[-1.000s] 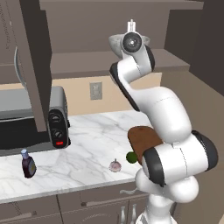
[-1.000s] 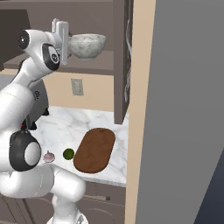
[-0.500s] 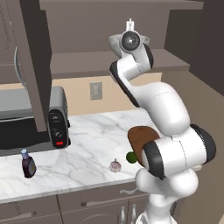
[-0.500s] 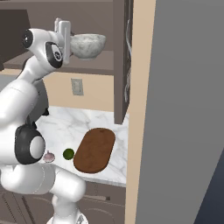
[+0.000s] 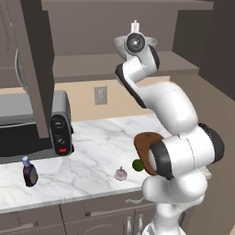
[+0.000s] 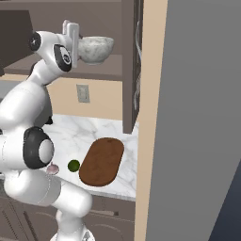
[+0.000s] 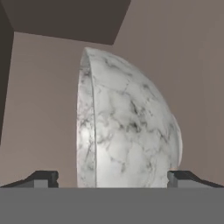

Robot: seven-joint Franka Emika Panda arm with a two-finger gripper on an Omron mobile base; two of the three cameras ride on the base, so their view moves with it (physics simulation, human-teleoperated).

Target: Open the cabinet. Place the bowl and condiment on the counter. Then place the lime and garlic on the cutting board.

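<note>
The speckled grey-white bowl [image 6: 96, 48] stands on the shelf of the open cabinet [image 6: 109, 67]. My gripper [image 6: 79, 43] is raised to shelf height right in front of it, open. In the hand view the bowl [image 7: 127, 135] looms close ahead of the gripper [image 7: 112, 178], whose fingertips [image 7: 43, 178] stand wide apart and hold nothing. The condiment [image 5: 30, 171] stands on the counter [image 5: 92, 140] at the left. Garlic [image 5: 120, 173] and lime [image 5: 137, 164] lie on the counter beside the cutting board [image 6: 102, 161].
A toaster oven [image 5: 57, 126] sits at the back left of the counter, below the open cabinet door [image 5: 34, 64]. A wall outlet [image 5: 100, 95] is on the backsplash. A tall pale panel [image 6: 188, 117] closes off the right side.
The hand has edged slightly closer to the bowl and the arm's lower links have shifted a little. The jaws stay open; nothing on the counter moved.
</note>
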